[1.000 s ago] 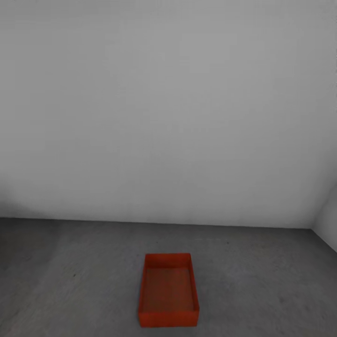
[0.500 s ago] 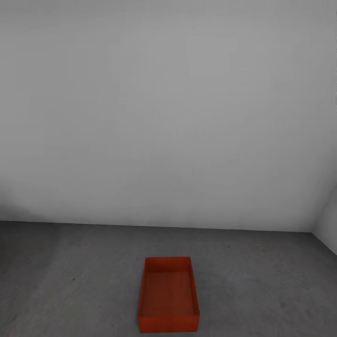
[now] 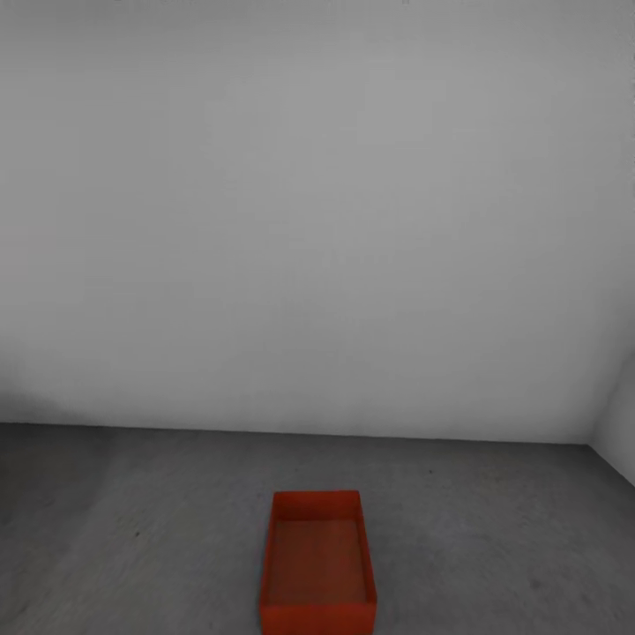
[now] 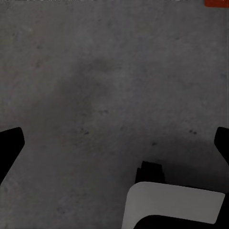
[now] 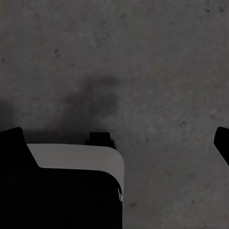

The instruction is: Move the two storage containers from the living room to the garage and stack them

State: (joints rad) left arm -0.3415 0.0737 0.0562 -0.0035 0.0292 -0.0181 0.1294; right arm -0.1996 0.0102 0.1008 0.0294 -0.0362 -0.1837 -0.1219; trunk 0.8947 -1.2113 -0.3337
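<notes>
One orange-red storage container (image 3: 317,564) sits on the dark grey concrete floor (image 3: 132,529) of the garage, at about six o'clock in the head view, low in the picture and a little short of the plain pale grey wall (image 3: 317,220) behind it. It stands upright with its open top facing up, its long sides running away from the robot, and its near end is cut off by the lower edge of the view. The ribbed inside holds nothing that can be seen. A second wall (image 3: 617,423) meets the first in a corner at about four o'clock.

In the left wrist view, the left gripper (image 4: 114,143) hangs over bare mottled floor with its two dark fingers (image 4: 9,148) at opposite edges of the picture, spread wide apart with nothing between them. A small orange-red patch (image 4: 217,3) shows at about one o'clock in that picture's corner; it looks like part of a container, but too little shows to be sure. A white and black part of the robot's body (image 4: 171,205) lies below the gripper.

In the right wrist view, the right gripper (image 5: 114,143) likewise hangs above the concrete, its fingers (image 5: 222,143) standing far apart and empty. A white-topped black part of the robot (image 5: 71,186) lies under it, with a soft shadow on the floor beside it.
</notes>
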